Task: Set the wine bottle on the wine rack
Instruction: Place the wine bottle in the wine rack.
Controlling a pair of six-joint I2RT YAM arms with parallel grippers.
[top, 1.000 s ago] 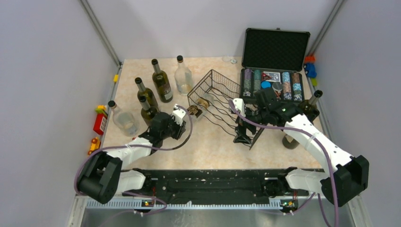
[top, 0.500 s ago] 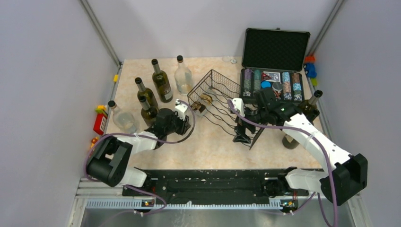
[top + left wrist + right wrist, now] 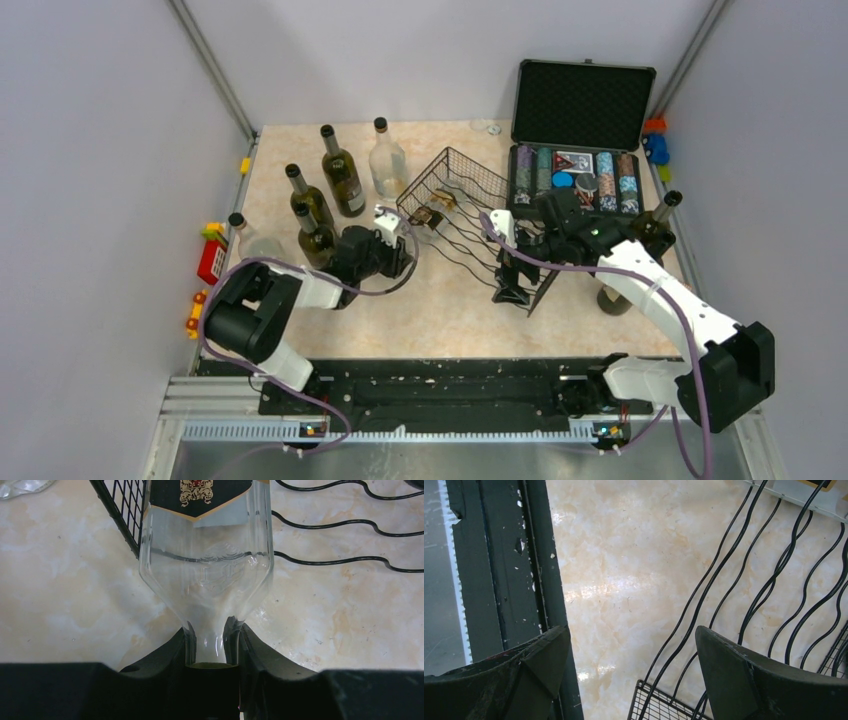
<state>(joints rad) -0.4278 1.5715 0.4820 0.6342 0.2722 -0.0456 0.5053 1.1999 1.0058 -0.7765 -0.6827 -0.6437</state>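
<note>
At the 9 o'clock edge of the wine rack [image 3: 470, 215], the wine bottle [image 3: 207, 575] is lying close to level. Its base is pointing toward 1 o'clock and its body is overlapping the raised grid end. Your left tool [image 3: 212, 645] is clamping the neck just below the shoulder, with both fingers pressing on glass. Your right tool [image 3: 634, 650] is hanging with jaws wide and nothing between them, over the rack's 5 o'clock corner.

Handling, as I am judging it: clear glass, rigid, smooth, breakable. It is looking empty, so it is probably weighing little, yet the body is reaching well out from the grip and will be levering on the fingers. The neck is narrow and slick, so you are risking slip or roll there. It is the only part slim enough for this tool, so go slowly and set the glass down gently on the wires.

Views: the left wrist camera is showing the grip and the black-and-gold label; whether glass is touching wire I cannot tell. The top camera is blurring all that but is giving you the rack's whole layout on the tabletop [image 3: 440, 310]. The right wrist camera is showing wavy wires and bare surface.
</note>
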